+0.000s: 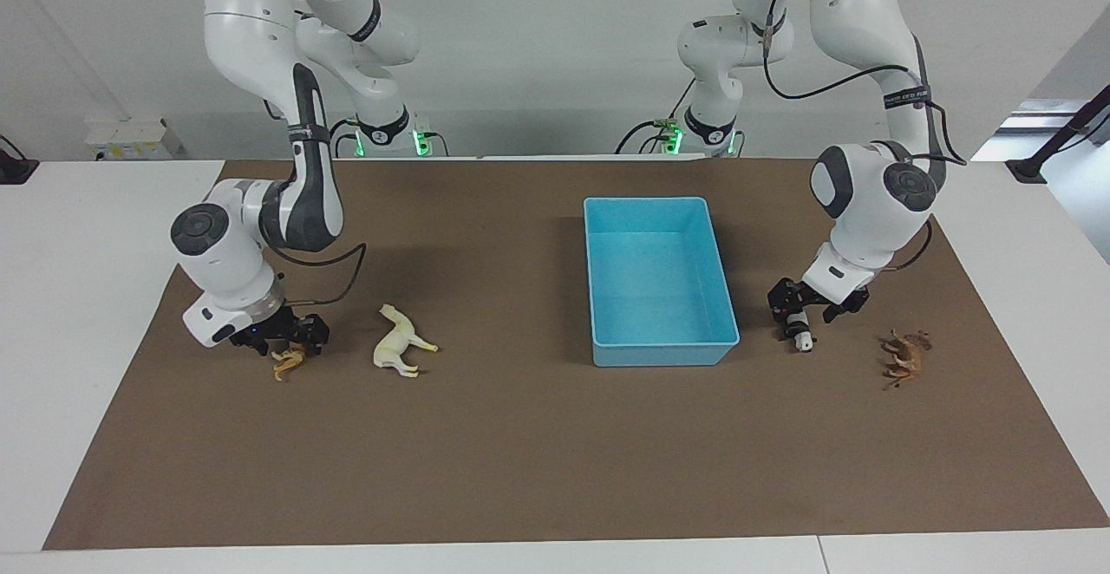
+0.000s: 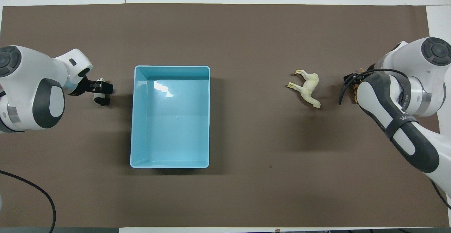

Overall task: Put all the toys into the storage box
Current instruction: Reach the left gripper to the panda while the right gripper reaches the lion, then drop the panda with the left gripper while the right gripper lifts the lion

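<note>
Toys numbered four on the brown mat (image 1: 520,453), none of them inside the storage box (image 1: 659,353), which was observed empty. Nearest the robots, the storage box lay toward the left arm's end of the table, its long sides running away from the robots. At about the depth of the box's farther end, the left gripper (image 1: 799,324) was down at mat level beside the box, on the side toward the left arm's end of the table, its fingers straddling the black-and-white panda (image 1: 805,342); they were open, not clenched on it. At similar depth, the right gripper (image 1: 290,342) was low at the right arm's end, directly at the orange tiger (image 1: 289,361), which showed partly beneath the fingers; their closure could not be told. The cream-white horse (image 1: 399,342) lay on its side between the tiger and the box, apart from both. Slightly farther from the robots, the dark brown lion-like animal (image 1: 904,357) rested on the mat toward the left arm's end, clear of the left gripper.
</note>
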{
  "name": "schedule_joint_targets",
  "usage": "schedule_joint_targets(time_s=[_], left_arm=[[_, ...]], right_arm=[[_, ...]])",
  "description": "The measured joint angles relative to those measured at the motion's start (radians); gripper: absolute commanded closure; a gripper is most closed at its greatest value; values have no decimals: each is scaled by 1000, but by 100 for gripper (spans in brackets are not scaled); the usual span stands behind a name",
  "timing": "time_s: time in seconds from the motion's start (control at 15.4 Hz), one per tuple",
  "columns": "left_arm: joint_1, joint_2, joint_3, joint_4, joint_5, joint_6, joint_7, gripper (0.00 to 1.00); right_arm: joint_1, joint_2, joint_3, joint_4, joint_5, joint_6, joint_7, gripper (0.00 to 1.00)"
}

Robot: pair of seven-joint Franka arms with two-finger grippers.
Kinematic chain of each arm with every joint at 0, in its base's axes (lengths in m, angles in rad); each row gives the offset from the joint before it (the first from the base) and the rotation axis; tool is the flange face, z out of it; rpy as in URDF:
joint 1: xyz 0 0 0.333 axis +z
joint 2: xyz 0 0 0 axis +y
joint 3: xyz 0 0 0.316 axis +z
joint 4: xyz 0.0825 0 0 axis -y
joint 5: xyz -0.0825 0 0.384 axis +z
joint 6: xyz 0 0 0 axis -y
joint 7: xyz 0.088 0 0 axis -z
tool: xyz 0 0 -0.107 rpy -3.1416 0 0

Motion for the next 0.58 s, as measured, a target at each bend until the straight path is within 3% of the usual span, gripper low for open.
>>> schedule_joint_targets(time_s=[0.13, 0.2, 0.26, 0.39, 0.52, 0.58], left_arm=[[-2, 5, 0, -13, 0, 22, 1, 0], [-2, 8, 0, -24, 0, 39, 2, 0], [-2, 11, 0, -34, 0, 59, 5, 0], [-3, 16, 0, -49, 0, 87, 9, 10], [-3, 17, 0, -56, 0, 102, 11, 27], [-3, 17, 0, -58, 0, 108, 11, 44]], right_arm=[[-3, 1, -1, -11, 36, 0, 0, 92], [-3, 1, -1, -17, 64, 0, 0, 100], [-3, -1, 0, -19, 86, 1, 0, 100], [-1, -8, 1, -19, 99, 1, 0, 100], [2, -9, 1, -19, 102, 0, 0, 100], [2, -9, 1, -19, 102, 0, 0, 100]])
